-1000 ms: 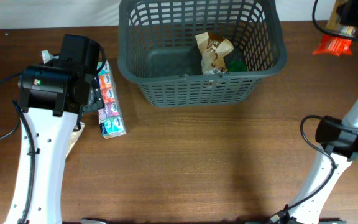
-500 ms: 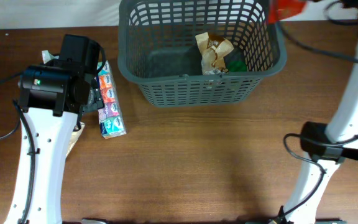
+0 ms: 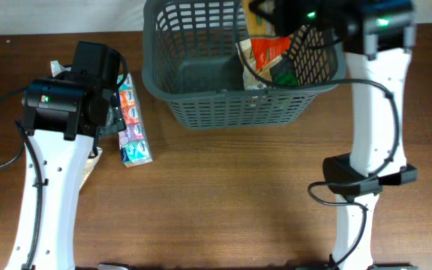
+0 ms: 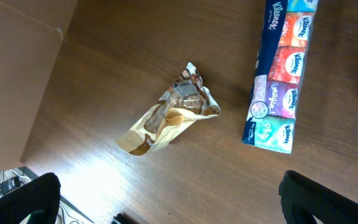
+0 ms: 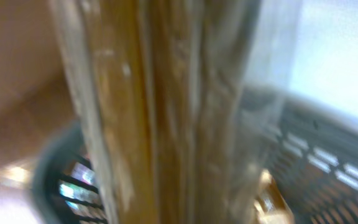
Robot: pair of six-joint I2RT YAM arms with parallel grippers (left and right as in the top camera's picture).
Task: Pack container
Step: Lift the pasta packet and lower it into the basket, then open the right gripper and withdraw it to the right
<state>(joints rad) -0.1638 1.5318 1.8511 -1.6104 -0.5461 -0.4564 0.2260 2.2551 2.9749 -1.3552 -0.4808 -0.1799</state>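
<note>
Holding an orange packet [image 3: 270, 49] over the container [image 3: 231, 111] in clamped right jaws, with left jaws wide apart above the bench [image 3: 223, 187].

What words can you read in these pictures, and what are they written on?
"Kleenex": repeated on the tissue multipack.
The brown snack bag: print too small to read.
The orange packet above the container: too blurred to read.

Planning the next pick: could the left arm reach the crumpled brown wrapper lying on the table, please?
Probably yes: its open jaws hang above the crumpled brown wrapper; the blue tissue multipack lies apart.
</note>
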